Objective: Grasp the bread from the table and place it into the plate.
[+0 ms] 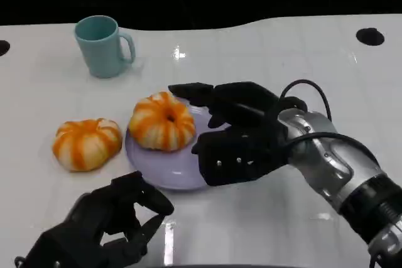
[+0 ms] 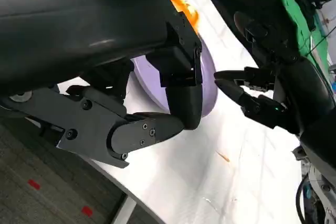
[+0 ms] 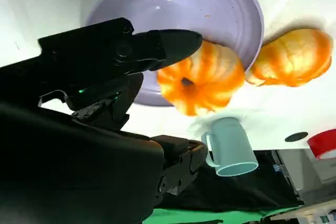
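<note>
The right hand (image 1: 235,133), fingers spread and grasping nothing, hovers over the plate (image 1: 169,174) beside a pumpkin-shaped bread (image 1: 162,122) resting on its rim.

1 bread (image 1: 162,122) on the plate (image 1: 168,171); another bread (image 1: 86,143) left of it; mug (image 1: 102,46) behind.

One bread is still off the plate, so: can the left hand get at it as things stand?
Probably yes. The bread on the table lies just beyond the left hand, with bare table between; the right hand is over the plate.
</note>
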